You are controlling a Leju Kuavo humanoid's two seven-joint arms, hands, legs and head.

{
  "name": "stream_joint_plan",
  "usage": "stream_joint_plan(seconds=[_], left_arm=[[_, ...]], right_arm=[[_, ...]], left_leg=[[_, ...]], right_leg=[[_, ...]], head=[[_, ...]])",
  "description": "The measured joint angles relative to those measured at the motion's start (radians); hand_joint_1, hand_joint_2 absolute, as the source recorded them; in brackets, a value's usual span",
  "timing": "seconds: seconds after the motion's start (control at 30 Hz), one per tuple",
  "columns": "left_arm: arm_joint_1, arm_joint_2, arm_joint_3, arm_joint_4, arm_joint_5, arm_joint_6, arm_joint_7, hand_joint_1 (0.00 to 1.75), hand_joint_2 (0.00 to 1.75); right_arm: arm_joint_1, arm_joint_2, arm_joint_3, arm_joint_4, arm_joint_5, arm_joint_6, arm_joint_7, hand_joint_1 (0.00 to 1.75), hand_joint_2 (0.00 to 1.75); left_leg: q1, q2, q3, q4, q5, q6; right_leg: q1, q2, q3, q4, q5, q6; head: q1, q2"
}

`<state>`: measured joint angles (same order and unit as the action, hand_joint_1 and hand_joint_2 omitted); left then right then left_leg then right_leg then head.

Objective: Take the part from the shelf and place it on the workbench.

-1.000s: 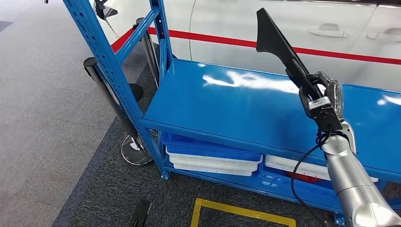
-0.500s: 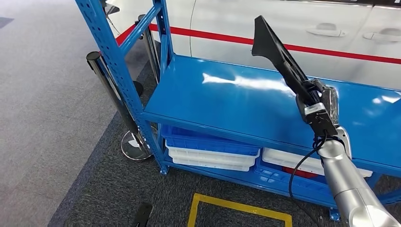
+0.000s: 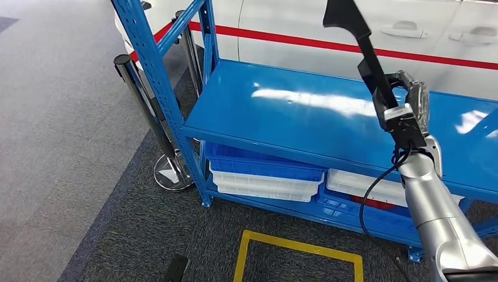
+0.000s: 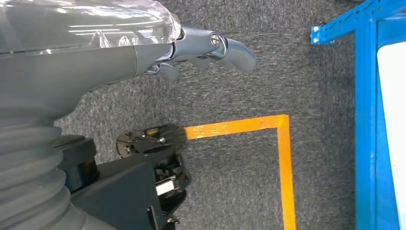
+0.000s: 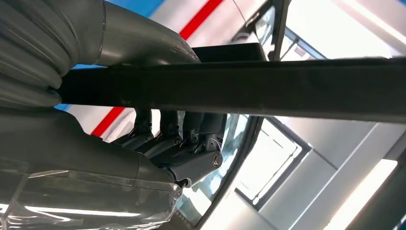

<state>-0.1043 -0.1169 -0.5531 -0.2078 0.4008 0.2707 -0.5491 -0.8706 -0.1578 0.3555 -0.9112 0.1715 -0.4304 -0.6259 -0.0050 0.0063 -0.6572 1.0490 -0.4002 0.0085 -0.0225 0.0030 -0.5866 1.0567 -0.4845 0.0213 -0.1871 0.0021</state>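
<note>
Transport step: right hand [image 3: 405, 108] grasps the part [image 3: 361, 44], raised above the shelf [image 3: 293, 126]. Left hand [image 4: 201, 50] hangs empty, fingers loose. Next: carry to workbench, keeping the part clear of uprights.

We see the part [image 3: 358, 44] as a long strip of matt black plastic, smooth along the edge that crosses the right wrist view, and the right hand [image 3: 405, 108] gripping it has dark matt fingers [image 5: 191, 143] and a grey ribbed cover that looks like rubber. The blue shelf [image 3: 305, 117] is glossy painted metal whose top board throws back bright glare, the trays [image 3: 264, 182] below it look like blue and white plastic, and the stanchion post [image 3: 141, 100] is polished metal. Under the left hand [image 4: 210, 48], whose smooth grey shell carries a clear plastic wrap, we make out rough dark grey carpet [image 4: 239, 182] crossed by smooth yellow-orange tape [image 4: 282, 163].
</note>
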Motion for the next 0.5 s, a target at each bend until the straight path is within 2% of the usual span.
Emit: stream_joint_plan(seconds=[0.03,0.07,0.13,0.17,0.2,0.23,0.27,0.3,0.33,0.4,0.43,0.5], left_arm=[[0.001,0.0,0.0,0.0,0.0,0.0,-0.001,0.0,1.75],[0.002,0.0,0.0,0.0,0.001,0.001,-0.002,0.0,1.75],[0.002,0.0,0.0,0.0,0.006,0.002,-0.002,0.0,1.75],[0.002,0.0,0.0,0.0,0.009,0.002,-0.002,0.0,1.75],[0.002,0.0,0.0,0.0,0.013,0.002,-0.002,0.0,1.75],[0.002,0.0,0.0,0.0,0.015,0.002,-0.003,0.0,1.75],[0.002,0.0,0.0,0.0,0.016,0.002,-0.003,0.0,1.75],[0.002,0.0,0.0,0.0,0.016,0.003,-0.004,0.0,1.75],[0.002,0.0,0.0,0.0,0.016,0.003,-0.006,0.0,1.75],[0.001,0.0,0.0,0.0,0.016,0.003,-0.01,0.0,1.75],[0.001,0.0,0.0,0.0,0.016,0.003,-0.012,0.0,1.75],[0.002,0.0,0.0,0.0,0.016,0.003,-0.016,0.0,1.75]], right_arm=[[-0.012,0.0,-0.002,-0.007,0.0,0.0,0.009,1.75,1.75],[-0.025,0.0,-0.002,-0.014,0.001,0.0,0.017,1.75,1.75],[-0.052,0.0,-0.003,-0.026,0.005,0.002,0.031,1.75,1.75],[-0.063,-0.001,-0.003,-0.03,0.008,0.003,0.035,1.75,1.75],[-0.071,-0.002,-0.004,-0.033,0.012,0.004,0.039,1.75,1.75],[-0.076,-0.002,-0.005,-0.035,0.015,0.005,0.042,1.75,1.75],[-0.079,-0.002,-0.005,-0.037,0.02,0.005,0.044,1.75,1.75],[-0.08,-0.003,-0.005,-0.04,0.027,0.005,0.047,1.75,1.75],[-0.082,-0.003,-0.005,-0.043,0.035,0.005,0.051,1.75,1.75],[-0.09,-0.007,-0.006,-0.051,0.057,0.005,0.06,1.75,1.75],[-0.096,-0.009,-0.005,-0.053,0.069,0.005,0.066,1.75,1.75],[-0.116,-0.012,-0.002,-0.047,0.109,0.004,0.087,1.75,1.75]], left_leg=[[0.001,-0.001,-0.005,0.003,-0.002,-0.006],[0.002,-0.003,-0.013,0.018,-0.019,-0.013],[0.006,-0.005,-0.043,0.103,-0.092,-0.024],[0.009,-0.005,-0.061,0.168,-0.136,-0.028],[0.011,-0.005,-0.075,0.228,-0.168,-0.031],[0.013,-0.005,-0.078,0.267,-0.181,-0.033],[0.014,-0.005,-0.065,0.272,-0.176,-0.034],[0.015,-0.005,-0.034,0.238,-0.156,-0.032],[0.015,-0.005,0.012,0.175,-0.13,-0.029],[0.012,-0.007,0.097,0.043,-0.109,-0.019],[0.01,-0.008,0.12,0.004,-0.108,-0.014],[0.003,-0.009,0.12,-0.015,-0.101,-0.002]], right_leg=[[-0.002,-0.001,-0.004,-0.003,0.006,-0.008],[-0.004,-0.002,-0.009,-0.006,0.013,-0.017],[-0.006,-0.005,-0.022,-0.009,0.029,-0.029],[-0.005,-0.005,-0.03,-0.009,0.036,-0.031],[-0.004,-0.005,-0.038,-0.009,0.042,-0.032],[-0.004,-0.005,-0.047,-0.008,0.049,-0.032],[-0.003,-0.005,-0.056,-0.008,0.056,-0.031],[-0.003,-0.004,-0.064,-0.007,0.063,-0.029],[-0.003,-0.003,-0.071,-0.006,0.069,-0.026],[-0.003,-0.002,-0.08,-0.006,0.08,-0.016],[-0.003,-0.002,-0.082,-0.007,0.087,-0.009],[-0.004,-0.003,-0.083,-0.015,0.102,0.005]], head=[[0.0,0.0],[0.0,0.0],[0.0,0.0],[0.0,0.0],[0.0,0.0],[0.0,0.0],[0.0,0.0],[0.0,0.0],[0.0,0.0],[0.0,0.0],[0.0,0.0],[0.0,0.0]])
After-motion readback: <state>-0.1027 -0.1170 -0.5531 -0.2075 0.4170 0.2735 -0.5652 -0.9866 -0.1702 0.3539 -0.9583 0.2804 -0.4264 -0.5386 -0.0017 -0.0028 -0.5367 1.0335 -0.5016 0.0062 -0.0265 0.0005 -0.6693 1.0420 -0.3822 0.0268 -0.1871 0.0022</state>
